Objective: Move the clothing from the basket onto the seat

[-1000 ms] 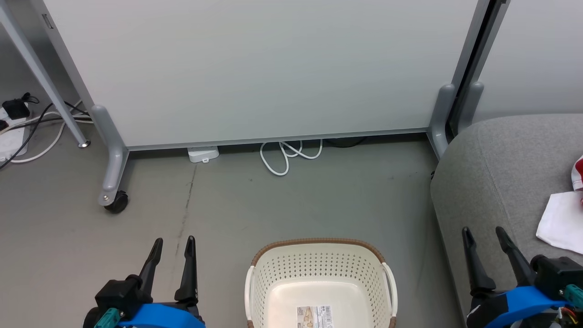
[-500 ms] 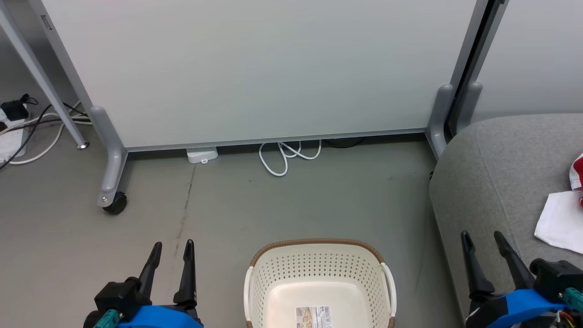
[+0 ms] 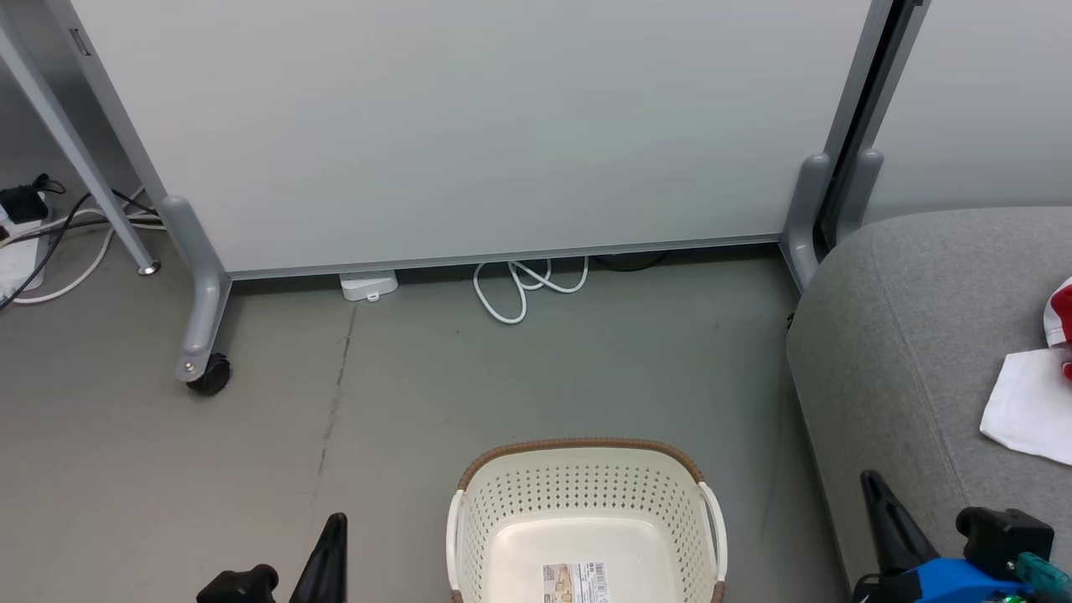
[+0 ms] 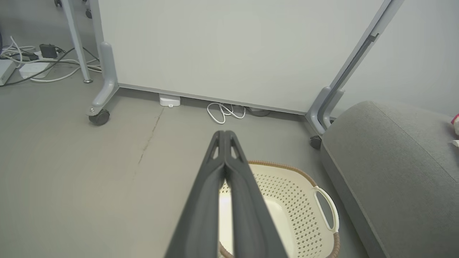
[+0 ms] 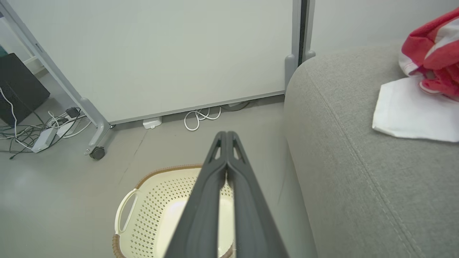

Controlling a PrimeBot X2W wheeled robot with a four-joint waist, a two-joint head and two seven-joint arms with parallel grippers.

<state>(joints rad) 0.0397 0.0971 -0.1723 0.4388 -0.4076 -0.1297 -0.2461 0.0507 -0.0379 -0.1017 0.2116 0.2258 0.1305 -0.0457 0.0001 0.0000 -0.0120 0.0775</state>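
In the head view the basket [image 3: 586, 494] on the near floor holds just its label [image 3: 576, 582] and the clothing [image 3: 1030, 402] lies on the seat [image 3: 904, 335] at right, so the transfer looks done; the left wrist view has the left gripper [image 4: 225, 134] pinched together and empty, the right wrist view has the right gripper [image 5: 225, 134] likewise, and the next move is probably just a pull-back.

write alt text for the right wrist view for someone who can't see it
The right pincer, shut and holding nothing, points over a cream basket on the grey floor. At the view's right, red and white clothing lies on a grey sofa; a white partition stands behind.
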